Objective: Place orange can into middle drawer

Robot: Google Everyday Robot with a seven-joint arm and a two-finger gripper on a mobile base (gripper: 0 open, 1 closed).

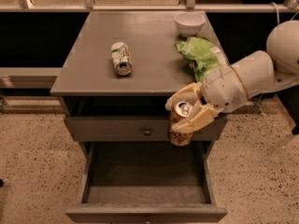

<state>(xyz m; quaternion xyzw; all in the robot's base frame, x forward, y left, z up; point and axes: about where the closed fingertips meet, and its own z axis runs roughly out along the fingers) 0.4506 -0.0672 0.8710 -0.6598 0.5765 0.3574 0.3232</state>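
In the camera view, you have the gripper (188, 111) out in front of the grey cabinet's right side, just past the front edge of the cabinet top (154, 45); its two tan fingers (200, 121) are pinched around the orange can (179, 134), one on each side of the upper part; the can hangs in the air with its long axis close to upright, tipped a little, its silver top and pull tab facing up toward the camera and its base pointing down; it overlaps the right end of the knobbed drawer front (117, 127) and sits above the right part of the middle drawer (140, 213), which stands pulled out below; the white arm (252, 76) reaches in from the right; on the cabinet top a white-and-green can (121, 58) lies on its side, its end toward you, with a white bowl (189, 23) at the back right and a green bag (201, 55) just in front of the bowl.
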